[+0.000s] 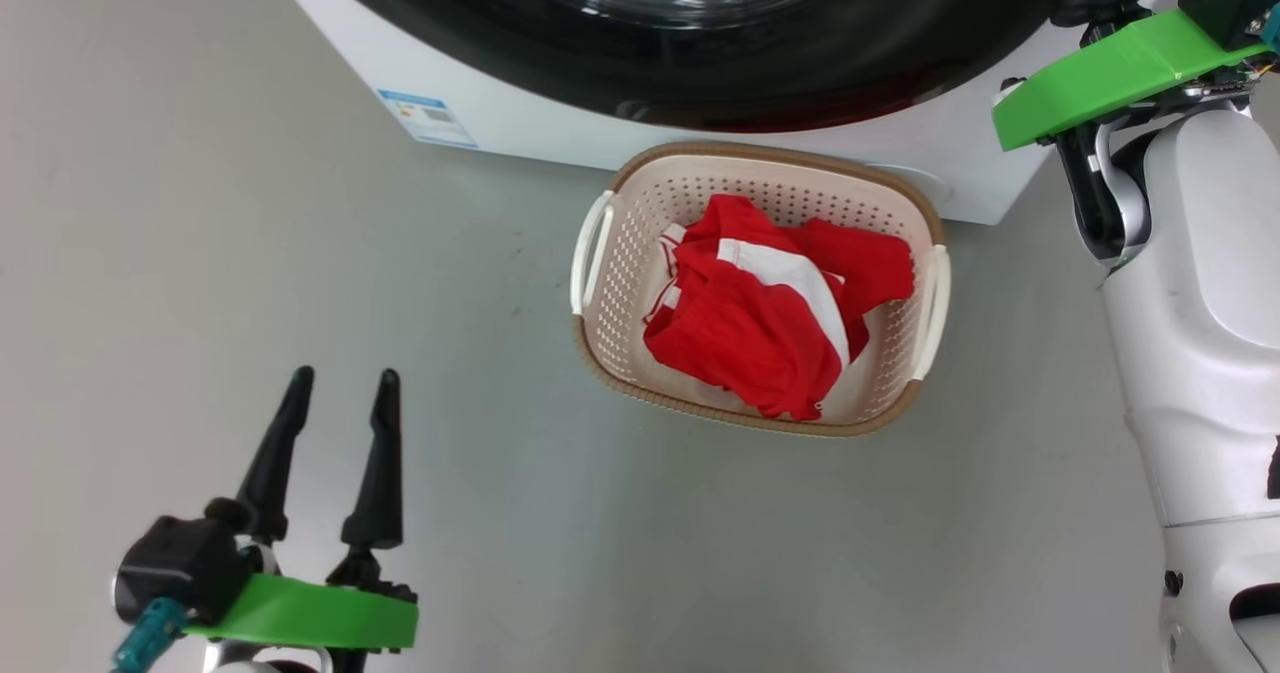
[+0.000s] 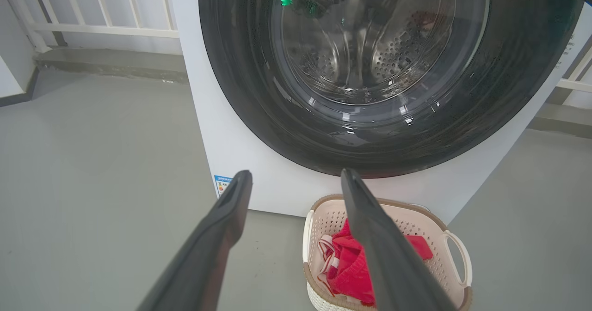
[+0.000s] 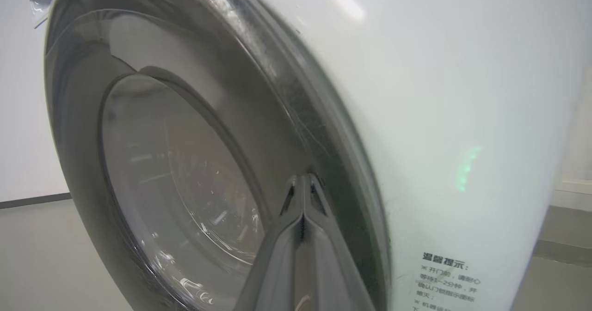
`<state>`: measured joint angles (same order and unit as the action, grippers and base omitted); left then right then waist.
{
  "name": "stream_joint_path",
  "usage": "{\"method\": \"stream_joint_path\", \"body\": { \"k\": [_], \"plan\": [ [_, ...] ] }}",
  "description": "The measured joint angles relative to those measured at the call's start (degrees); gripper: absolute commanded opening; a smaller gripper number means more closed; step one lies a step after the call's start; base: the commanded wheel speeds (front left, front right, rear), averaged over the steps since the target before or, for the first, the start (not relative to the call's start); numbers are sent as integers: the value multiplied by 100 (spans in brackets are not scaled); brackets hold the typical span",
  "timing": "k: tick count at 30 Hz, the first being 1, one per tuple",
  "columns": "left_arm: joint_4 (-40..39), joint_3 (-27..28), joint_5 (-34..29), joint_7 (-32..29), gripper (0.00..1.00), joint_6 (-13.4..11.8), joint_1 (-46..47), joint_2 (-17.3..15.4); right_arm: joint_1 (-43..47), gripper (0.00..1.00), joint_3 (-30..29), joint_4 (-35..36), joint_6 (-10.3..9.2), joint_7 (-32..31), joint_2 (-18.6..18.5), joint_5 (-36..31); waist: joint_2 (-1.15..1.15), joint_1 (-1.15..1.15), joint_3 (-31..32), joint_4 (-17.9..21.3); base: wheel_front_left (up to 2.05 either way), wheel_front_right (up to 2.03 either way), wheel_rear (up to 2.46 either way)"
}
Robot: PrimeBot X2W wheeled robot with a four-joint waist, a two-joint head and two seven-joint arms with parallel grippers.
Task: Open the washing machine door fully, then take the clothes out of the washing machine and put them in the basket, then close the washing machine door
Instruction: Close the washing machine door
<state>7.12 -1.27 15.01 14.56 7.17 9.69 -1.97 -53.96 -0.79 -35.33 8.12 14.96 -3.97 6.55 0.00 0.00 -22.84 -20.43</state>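
Grey floor (image 1: 300,253), smooth, matte with a soft sheen, a few dark specks. Left wrist view: white railing (image 2: 106,27) with vertical bars at the back left, sitting on a low grey ledge (image 2: 111,64). More white rail (image 2: 576,82) and ledge at the far right. White panel (image 2: 11,61) at the left edge with a dark skirting (image 2: 18,96). Right wrist view: plain white wall (image 3: 23,117), dark baseboard (image 3: 32,201) where it meets the floor. Light even, diffuse, no hard shadows.
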Motion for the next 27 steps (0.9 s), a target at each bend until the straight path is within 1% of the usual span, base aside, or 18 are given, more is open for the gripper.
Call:
{"method": "stream_joint_path", "body": {
  "k": [3, 4, 5, 6, 7, 8, 9, 10, 12, 13, 14, 15, 19, 21, 27],
  "plan": [
    [41, 82, 102, -1, 100, 0, 1, 0, 8, 0, 34, 34, -4, 0, 4, 112, 0, 0, 32, 97, 0, 0, 0],
    [53, 82, 113, 0, 100, 0, 1, 0, 23, 16, 40, 64, -13, 0, 2, 135, 0, 0, 45, 132, 0, 0, 0],
    [67, 78, 113, 0, 100, 0, 4, 0, 51, 41, 37, 103, -36, 0, -13, 164, 0, 0, 61, 170, 0, 0, 0],
    [76, 76, 113, -1, 100, 0, 12, 0, 105, 47, 41, 156, -44, 0, -32, 215, 0, 0, 79, 206, 0, 0, 0],
    [86, 77, 113, 0, 100, 0, 24, 1, 181, 49, 56, 205, -58, -1, -43, 263, 0, 0, 99, 246, 0, 0, 0],
    [93, 78, 113, 0, 100, 0, 30, 1, 278, 67, 75, 255, -58, -1, -49, 296, 0, 0, 121, 286, 0, 0, 0],
    [108, 78, 113, 0, 100, 0, 34, 1, 390, 76, 109, 309, -58, -1, -51, 307, 0, 0, 144, 328, 0, 0, 0],
    [125, 82, 115, 0, 100, 0, 43, 2, 523, 78, 135, 360, -58, -1, -46, 307, 0, 0, 171, 373, 0, 0, 0],
    [149, 105, 138, 0, 100, 0, 73, 2, 795, 96, 182, 460, -57, -2, -31, 307, 0, 0, 231, 470, 0, 0, 0],
    [162, 121, 148, 0, 100, 0, 85, 2, 934, 98, 196, 515, -57, -8, -18, 308, 0, 0, 265, 525, 0, 0, 0],
    [171, 135, 149, 0, 100, 0, 86, 2, 1066, 97, 200, 568, -57, -8, -10, 309, 0, 0, 299, 580, 0, 0, 0],
    [183, 155, 163, 0, 100, 0, 85, 2, 1194, 100, 201, 619, -57, -8, -4, 330, 0, 0, 337, 639, 0, 0, 0],
    [235, 270, 160, 0, 100, 1, 73, 2, 1667, 100, 291, 859, -57, -9, 10, 425, 0, 0, 504, 894, 0, 0, 0],
    [235, 321, 53, 0, 100, 1, 25, 0, 1877, 100, 381, 962, -57, -9, 15, 508, 0, 0, 598, 1031, 0, 0, 0],
    [249, 467, -31, 0, 100, -8, -201, 0, 2447, 100, 579, 1146, -57, -9, 44, 610, 0, 0, 945, 1421, 0, 0, 0]
  ]
}}
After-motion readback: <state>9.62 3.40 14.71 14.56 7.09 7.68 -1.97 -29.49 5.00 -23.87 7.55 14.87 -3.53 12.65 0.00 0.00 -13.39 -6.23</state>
